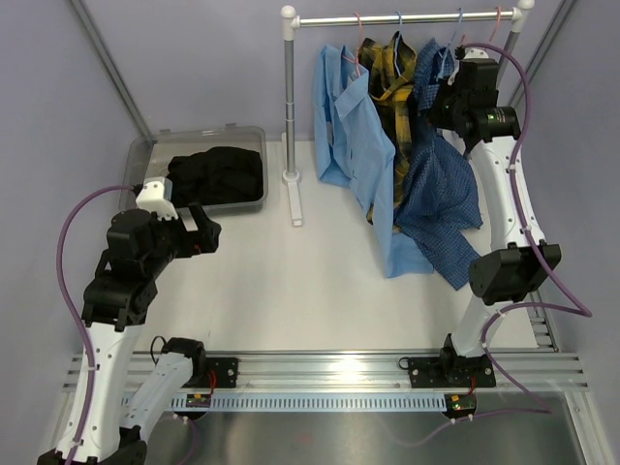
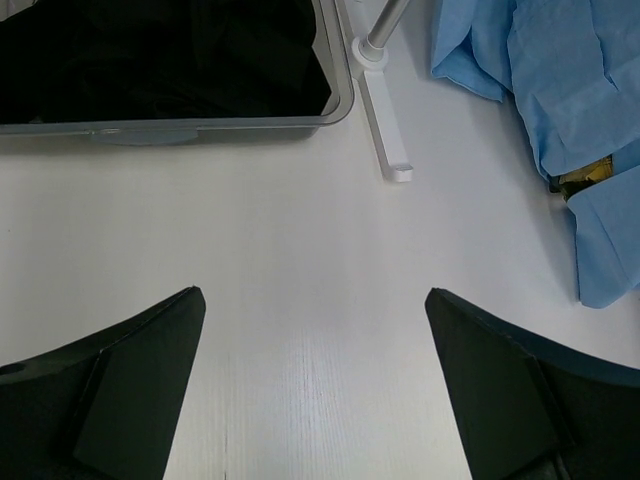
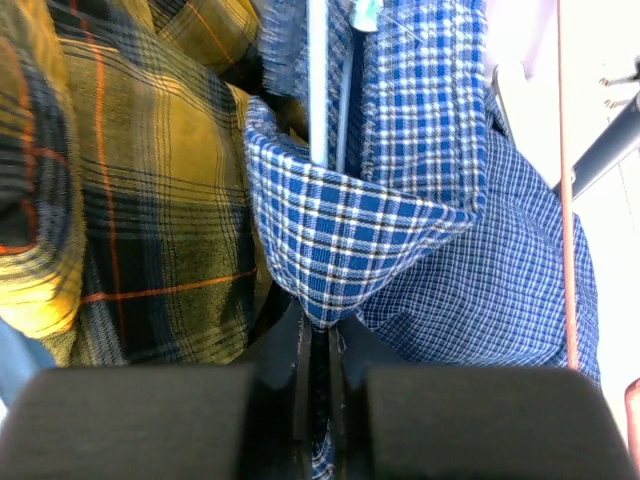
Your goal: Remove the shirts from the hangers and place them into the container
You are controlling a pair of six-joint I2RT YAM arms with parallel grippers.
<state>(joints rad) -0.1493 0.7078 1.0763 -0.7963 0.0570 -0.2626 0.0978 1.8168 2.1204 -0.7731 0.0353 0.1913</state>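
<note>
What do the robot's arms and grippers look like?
The left arm and the right arm have white links and black joint housings. A purple cable loops beside each. The left gripper has broad black wedge-shaped fingers; the right gripper is black too.

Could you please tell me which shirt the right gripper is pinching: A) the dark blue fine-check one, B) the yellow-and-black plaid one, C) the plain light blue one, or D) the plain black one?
A: the right wrist view shows the right gripper closed on the collar edge of the dark blue fine-check shirt.
</note>
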